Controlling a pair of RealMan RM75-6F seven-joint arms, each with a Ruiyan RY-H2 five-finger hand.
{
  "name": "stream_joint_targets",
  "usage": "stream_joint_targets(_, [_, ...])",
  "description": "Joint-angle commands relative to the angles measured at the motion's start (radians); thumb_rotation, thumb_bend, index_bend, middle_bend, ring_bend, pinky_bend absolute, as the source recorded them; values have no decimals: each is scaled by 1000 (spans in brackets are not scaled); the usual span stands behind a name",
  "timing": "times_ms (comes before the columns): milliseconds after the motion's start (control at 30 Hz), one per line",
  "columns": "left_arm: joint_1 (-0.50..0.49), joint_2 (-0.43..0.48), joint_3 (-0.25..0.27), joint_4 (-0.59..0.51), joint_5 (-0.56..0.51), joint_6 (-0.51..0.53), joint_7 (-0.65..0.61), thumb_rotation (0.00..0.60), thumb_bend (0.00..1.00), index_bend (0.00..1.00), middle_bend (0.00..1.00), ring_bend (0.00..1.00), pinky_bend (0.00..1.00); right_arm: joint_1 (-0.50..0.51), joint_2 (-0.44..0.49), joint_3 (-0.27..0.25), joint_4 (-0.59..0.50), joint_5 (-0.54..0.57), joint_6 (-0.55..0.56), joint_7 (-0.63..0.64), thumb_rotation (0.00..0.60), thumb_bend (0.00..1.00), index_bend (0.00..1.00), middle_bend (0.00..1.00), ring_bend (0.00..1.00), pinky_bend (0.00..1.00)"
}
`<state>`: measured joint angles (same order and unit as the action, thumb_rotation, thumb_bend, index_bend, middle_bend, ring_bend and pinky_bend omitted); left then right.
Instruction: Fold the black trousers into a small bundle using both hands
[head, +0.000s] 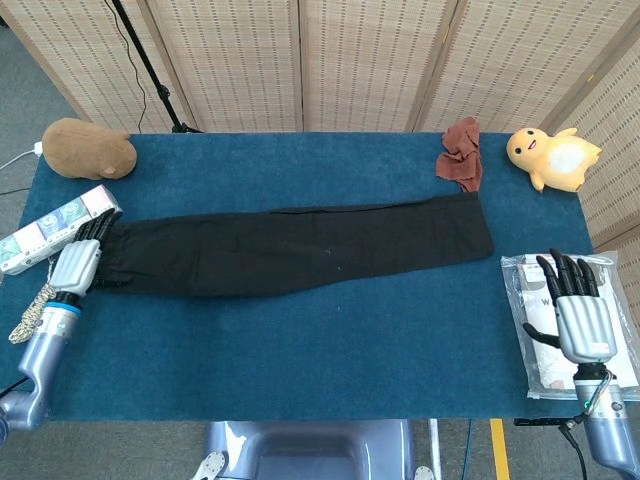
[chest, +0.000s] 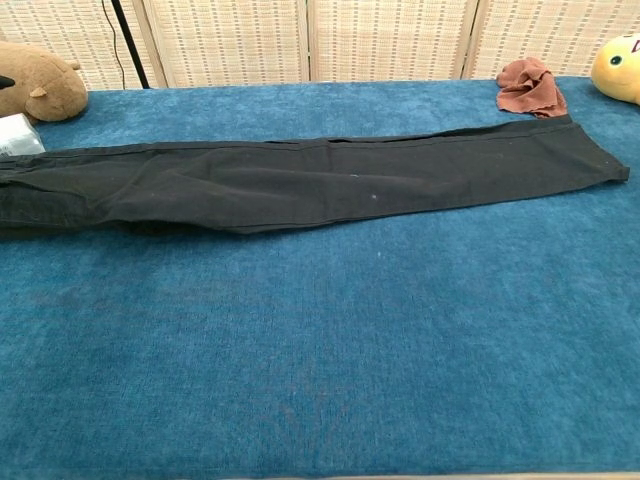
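Note:
The black trousers (head: 300, 250) (chest: 300, 183) lie stretched flat across the blue table (head: 330, 350), folded lengthwise into one long strip. My left hand (head: 78, 262) hovers at the table's left edge, fingers straight and close together, fingertips right by the strip's left end; whether they touch it is unclear. My right hand (head: 580, 310) is open, fingers spread, over a plastic bag at the table's right edge, well clear of the strip's right end (head: 480, 230). Only a left fingertip shows in the chest view.
A rust-red cloth (head: 461, 152) (chest: 530, 86) lies just beyond the strip's right end. A yellow duck toy (head: 551, 157) sits at the back right, a brown plush (head: 88, 148) at the back left. A white box (head: 55, 226), a rope coil (head: 36, 305) and a plastic bag (head: 565, 330) lie at the table's edges.

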<state>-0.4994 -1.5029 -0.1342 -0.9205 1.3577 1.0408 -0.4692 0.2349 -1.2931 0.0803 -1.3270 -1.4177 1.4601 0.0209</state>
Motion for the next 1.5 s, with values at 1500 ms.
stream_joint_targets(1500, [96, -50, 175, 262, 211, 182, -210, 600, 182, 0, 0, 0, 46, -23, -8, 40, 3, -16, -34, 57, 600, 0, 0, 0, 0, 0])
